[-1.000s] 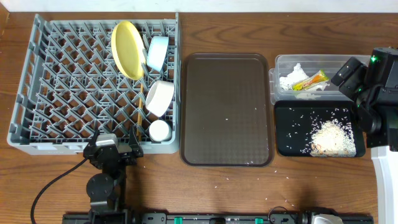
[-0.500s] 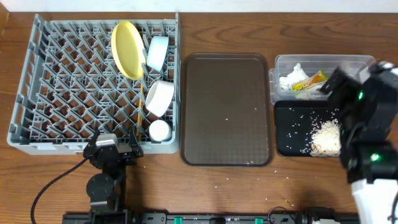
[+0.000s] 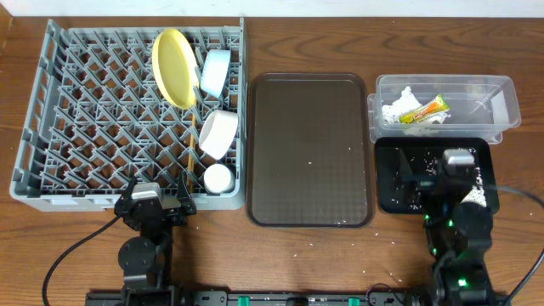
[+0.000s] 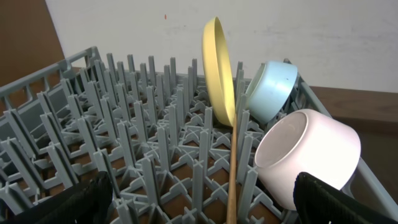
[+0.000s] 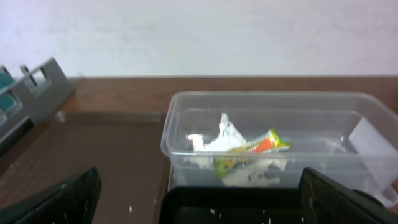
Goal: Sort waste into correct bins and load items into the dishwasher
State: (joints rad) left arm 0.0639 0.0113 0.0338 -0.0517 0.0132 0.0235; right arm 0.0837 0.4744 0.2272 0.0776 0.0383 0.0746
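Note:
The grey dish rack point(image 3: 85, 119) holds the yellow plate point(image 3: 174, 68) on edge, the light blue bowl point(image 3: 215, 72), the white bowl point(image 3: 218, 133), the white cup point(image 3: 218, 178) and the chopsticks point(image 3: 189, 157). The left wrist view shows the plate point(image 4: 219, 68), blue bowl point(image 4: 272, 90), white bowl point(image 4: 308, 155) and a chopstick point(image 4: 233, 168). My left gripper point(image 3: 157, 206) point(image 4: 205, 208) is open and empty at the rack's front edge. The clear tub point(image 3: 501, 106) point(image 5: 186, 124) holds the tissue point(image 3: 398, 109) point(image 5: 225, 132) and wrapper point(image 3: 425, 109) point(image 5: 264, 144). My right gripper point(image 3: 446, 174) point(image 5: 199, 199) is open and empty over the black tray point(image 3: 389, 191) point(image 5: 205, 199), hiding most of the rice point(image 3: 410, 170).
The brown serving tray point(image 3: 310, 149) lies between the rack and the bins, with a few stray rice grains on it. More grains lie on the table near the front edge point(image 3: 297, 252). Both arm bases stand at the table's front.
My right arm has swung from the right edge beside the bins inward and lower and now hovers over the black tray, covering the rice pile. The left arm has not moved.

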